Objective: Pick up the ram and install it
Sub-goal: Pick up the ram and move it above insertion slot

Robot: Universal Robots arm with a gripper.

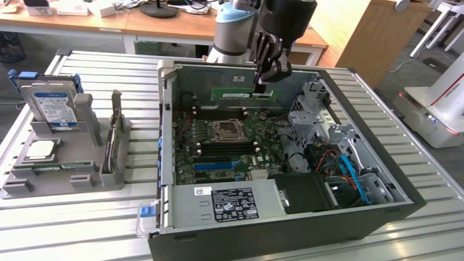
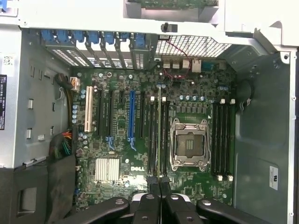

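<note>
Exterior view: an open computer case (image 1: 239,239) lies on its side on a slatted metal table (image 1: 427,217), with its motherboard (image 1: 210,157) facing up. A power supply (image 1: 217,204) fills the near end. Drive cages and blue cables (image 1: 348,168) crowd the side at the exterior view's right. An open processor socket (image 1: 227,130) sits mid-board with black memory slots on either side of it. At the exterior view's left, apart from the case, a grey holder (image 1: 87,174) carries an upright hard drive (image 1: 54,106) and a square silver processor chip (image 1: 42,148) lying flat.

In the wrist view, white letters on the board read "DELL" (image 2: 139,169). The hard drive's blue label and the power supply's sticker are too small to read.

The gripper (image 1: 259,89) is clenched on the ram (image 1: 236,94), a long green stick held level and on edge over the board, well away from the case's far wall. The grip is on its upper edge, toward the end at the exterior view's right. In the wrist view the ram (image 2: 160,130) shows edge-on as a thin line running out from between the pressed fingertips (image 2: 152,186), over the memory slots beside the socket (image 2: 189,144).
</note>
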